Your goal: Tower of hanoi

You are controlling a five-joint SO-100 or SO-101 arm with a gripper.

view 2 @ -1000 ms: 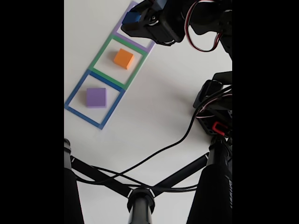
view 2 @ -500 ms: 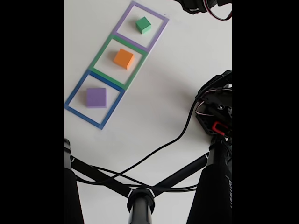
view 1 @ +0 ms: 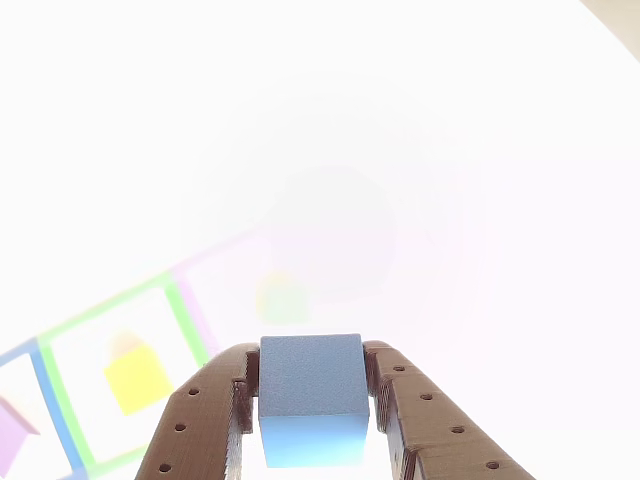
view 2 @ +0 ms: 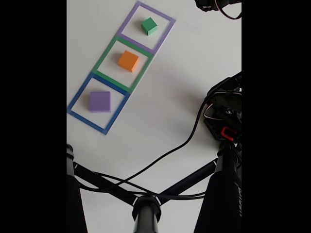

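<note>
1. In the other view I am seeing the gripper (view 1: 311, 425) pinching the blue cube (view 1: 310, 392) between its two brown fingers (view 1: 205, 420), one pressing each side face.
2. The blue cube is being held up off the worktop (view 2: 160, 102); the view behind it is washing out to near white.
3. In the fixed view three outlined squares are lying in a diagonal row on the worktop, edge to edge.
4. The purple outline (view 2: 161, 38), at the top, is holding the green cube (view 2: 149, 25), which is sitting toward its upper right.
5. The green outline (view 2: 103, 63), in the middle, is holding the orange cube (view 2: 129, 61), roughly centred.
6. The blue outline (view 2: 79, 95), at the bottom left, is holding the purple cube (view 2: 100, 101), also roughly centred.
7. A black cable (view 2: 170, 153) is trailing across the worktop below the squares, toward the dark arm parts at the right edge.
</note>
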